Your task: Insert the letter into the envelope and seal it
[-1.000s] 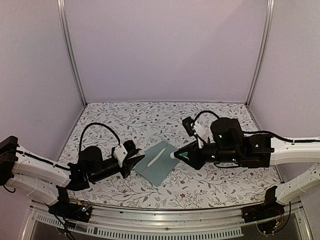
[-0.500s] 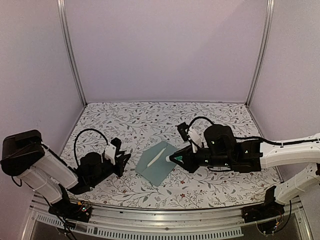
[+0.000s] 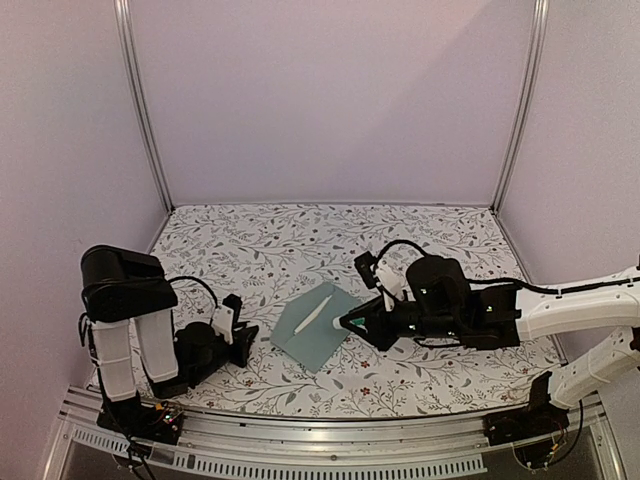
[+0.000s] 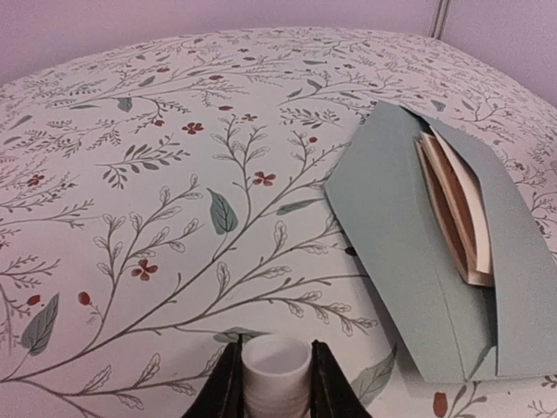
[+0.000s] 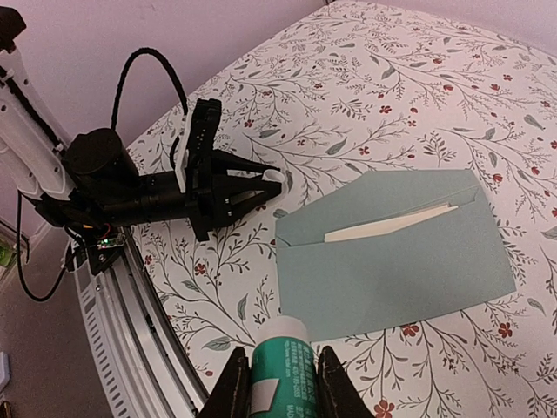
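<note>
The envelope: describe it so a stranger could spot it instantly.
On the floral table, look between the left gripper and right gripper. The envelope lies flat there: the only plain teal sheet, with a cream letter edge showing at its mouth.

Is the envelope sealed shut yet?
No, the envelope gapes open along its mouth, and the folded edges of the cream letter show inside the gap.

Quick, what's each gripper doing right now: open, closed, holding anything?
Left gripper: shut on a small white cap.
Right gripper: shut on the teal-and-white glue stick.
</note>
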Controlling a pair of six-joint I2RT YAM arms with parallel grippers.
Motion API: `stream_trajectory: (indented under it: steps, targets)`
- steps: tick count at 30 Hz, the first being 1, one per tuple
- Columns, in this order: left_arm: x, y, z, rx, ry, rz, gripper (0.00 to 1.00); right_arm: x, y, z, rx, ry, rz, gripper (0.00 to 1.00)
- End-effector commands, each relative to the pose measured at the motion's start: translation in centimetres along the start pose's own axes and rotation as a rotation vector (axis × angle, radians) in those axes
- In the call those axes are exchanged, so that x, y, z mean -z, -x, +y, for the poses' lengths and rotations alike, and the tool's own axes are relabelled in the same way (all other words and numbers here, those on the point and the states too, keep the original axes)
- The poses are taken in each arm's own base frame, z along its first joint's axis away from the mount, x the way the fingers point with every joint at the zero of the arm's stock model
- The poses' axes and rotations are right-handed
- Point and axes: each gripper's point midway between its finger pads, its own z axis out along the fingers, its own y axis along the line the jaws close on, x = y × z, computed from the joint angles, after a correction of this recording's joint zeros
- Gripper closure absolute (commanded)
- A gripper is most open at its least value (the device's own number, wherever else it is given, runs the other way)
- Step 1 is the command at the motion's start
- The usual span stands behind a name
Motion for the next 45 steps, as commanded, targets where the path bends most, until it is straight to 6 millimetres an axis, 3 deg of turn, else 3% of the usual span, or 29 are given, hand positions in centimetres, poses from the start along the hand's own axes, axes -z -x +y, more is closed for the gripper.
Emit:
stream_trajectory:
  steps: [1, 7, 18, 24, 29, 32, 33, 34, 38, 40, 45]
  targets:
    - [0.3, 3.0, 0.3, 0.08, 0.009, -0.12, 0.77, 0.4, 0.7, 0.0, -0.005, 0.007, -0.035, 1.0]
    - [0.7, 2.7, 0.5, 0.085, 0.012, -0.108, 0.51, 0.5, 0.8, -0.1, -0.003, 0.002, -0.036, 1.0]
    - [1.3, 3.9, 0.0, 0.064, -0.005, -0.089, 0.25, 1.2, 1.5, -0.5, 0.006, -0.03, -0.045, 1.0]
    - [1.9, 6.0, -1.1, 0.035, -0.015, -0.085, 0.17, 2.1, 2.2, -1.2, 0.02, -0.082, -0.046, 1.0]
    - [2.2, 9.5, -1.1, 0.006, 0.027, -0.099, 0.01, 2.7, 2.9, -1.6, 0.038, -0.065, -0.051, 1.0]
    - [1.7, 10.5, -1.5, 0.007, 0.02, -0.076, 0.0, 2.3, 3.3, -2.6, 0.032, -0.05, -0.038, 0.99]
    - [1.3, 11.1, -2.2, 0.017, -0.014, -0.068, 0.0, 2.1, 3.3, -2.7, 0.027, -0.031, -0.026, 0.95]
    - [0.9, 11.2, -3.0, 0.018, -0.063, -0.043, 0.04, 1.9, 3.4, -3.2, 0.023, -0.038, -0.014, 0.94]
    - [-0.5, 11.2, -5.6, 0.042, -0.183, 0.058, 0.66, 1.3, 3.3, -5.4, 0.026, -0.14, 0.032, 1.0]
    - [-1.0, 10.8, -6.8, 0.045, -0.23, 0.107, 0.87, 1.4, 3.3, -6.4, 0.029, -0.194, 0.042, 1.0]
    - [-1.9, 9.2, -9.7, 0.045, -0.359, 0.235, 1.0, 1.9, 2.7, -8.3, 0.026, -0.295, 0.068, 1.0]
